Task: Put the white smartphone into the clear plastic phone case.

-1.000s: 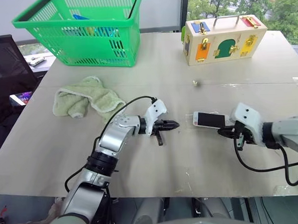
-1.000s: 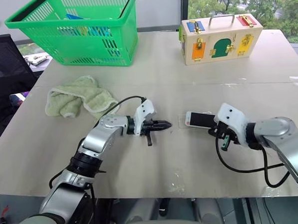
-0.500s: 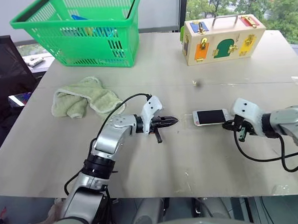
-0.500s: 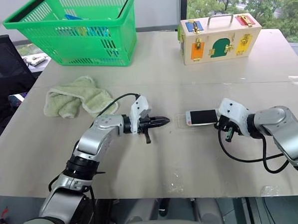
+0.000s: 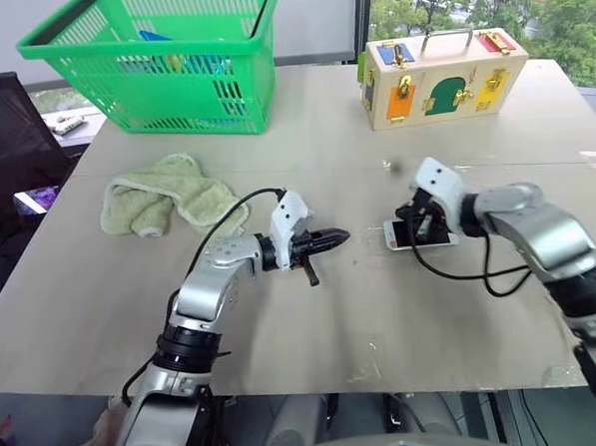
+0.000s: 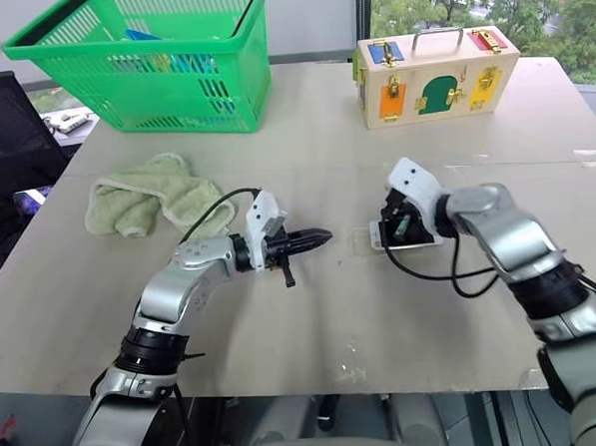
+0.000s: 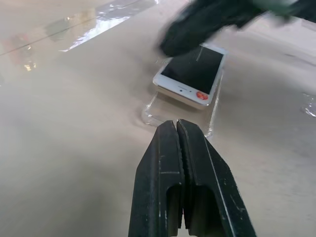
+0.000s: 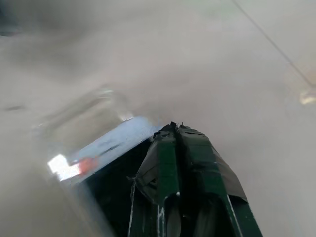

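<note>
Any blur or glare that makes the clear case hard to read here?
Left wrist view: clear plastic phone case shows by glossy edges under the white smartphone; the right gripper above is blurred; glare streaks the table. Right wrist view: soft throughout.
</note>
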{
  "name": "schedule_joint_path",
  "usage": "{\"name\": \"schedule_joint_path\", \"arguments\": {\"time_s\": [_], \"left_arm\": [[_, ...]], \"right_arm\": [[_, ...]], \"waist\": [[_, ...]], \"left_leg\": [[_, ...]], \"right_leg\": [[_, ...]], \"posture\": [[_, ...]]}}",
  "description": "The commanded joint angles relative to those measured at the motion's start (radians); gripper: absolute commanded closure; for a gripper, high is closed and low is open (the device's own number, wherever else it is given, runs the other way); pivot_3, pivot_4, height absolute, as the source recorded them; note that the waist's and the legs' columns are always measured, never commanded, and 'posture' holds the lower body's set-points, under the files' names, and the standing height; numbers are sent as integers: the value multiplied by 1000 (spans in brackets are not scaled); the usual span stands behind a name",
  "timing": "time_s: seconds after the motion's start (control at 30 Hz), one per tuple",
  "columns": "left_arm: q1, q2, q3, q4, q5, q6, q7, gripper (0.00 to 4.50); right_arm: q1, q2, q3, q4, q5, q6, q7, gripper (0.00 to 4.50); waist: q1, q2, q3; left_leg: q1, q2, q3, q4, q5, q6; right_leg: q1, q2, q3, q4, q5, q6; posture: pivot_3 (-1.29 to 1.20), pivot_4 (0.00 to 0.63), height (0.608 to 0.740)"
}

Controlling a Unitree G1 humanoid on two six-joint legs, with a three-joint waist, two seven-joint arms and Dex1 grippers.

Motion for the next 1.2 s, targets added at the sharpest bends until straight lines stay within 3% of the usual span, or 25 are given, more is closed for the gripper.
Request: {"name": "schedule_joint_path", "arguments": {"time_s": [0.03, 0.3, 0.57, 0.67, 0.8, 1.0, 1.2], "left_arm": [[12, 11, 20, -59, -23, 4, 9, 4464], [37, 19, 28, -92, -34, 11, 36, 4464], [47, 21, 28, -95, -41, 7, 46, 4464], [53, 30, 25, -102, -60, 11, 20, 4464], [68, 59, 24, -124, -108, 26, -45, 4464], [65, 82, 46, -126, -146, 16, -83, 4464], [59, 92, 53, -109, -130, -17, -85, 4464]], "right_arm": [[-99, 21, 48, 153, -85, -117, 38, 4500], [-152, -19, 115, 214, -128, -203, 266, 4500], [-169, 11, 38, 229, -145, -257, 233, 4500], [-159, 4, -40, 160, -77, -217, 261, 4500], [-70, -81, -70, -44, 24, -101, 378, 4500], [-7, -137, -32, -108, 24, -53, 402, 4500], [-12, -87, 95, 36, -98, -145, 376, 4500]], "waist": [[-1, 0, 0], [0, 0, 0], [-16, 0, 0], [-19, 0, 0], [-17, 0, 0], [-19, 0, 0], [-20, 0, 0]], "left_leg": [[0, 0, 0, 0, 0, 0], [0, 0, 0, 0, 0, 0], [0, 0, 0, 0, 0, 0], [0, 0, 0, 0, 0, 0], [0, 0, -1, -1, 0, 0], [0, 0, -1, 0, -3, 4], [1, 0, -1, 0, 0, 0]], "right_leg": [[0, 0, 0, 0, 0, 0], [-1, 0, 0, 0, 0, 0], [0, 0, 0, 0, 0, 0], [0, 0, 0, 0, 1, 0], [-1, 0, 0, 0, 0, 0], [0, 0, 0, 0, 0, 0], [0, 0, 0, 1, 0, -1]], "posture": [[0, 150, 740], [0, 150, 740], [0, 150, 740], [0, 150, 740], [0, 150, 740], [0, 150, 740], [0, 150, 740]]}}
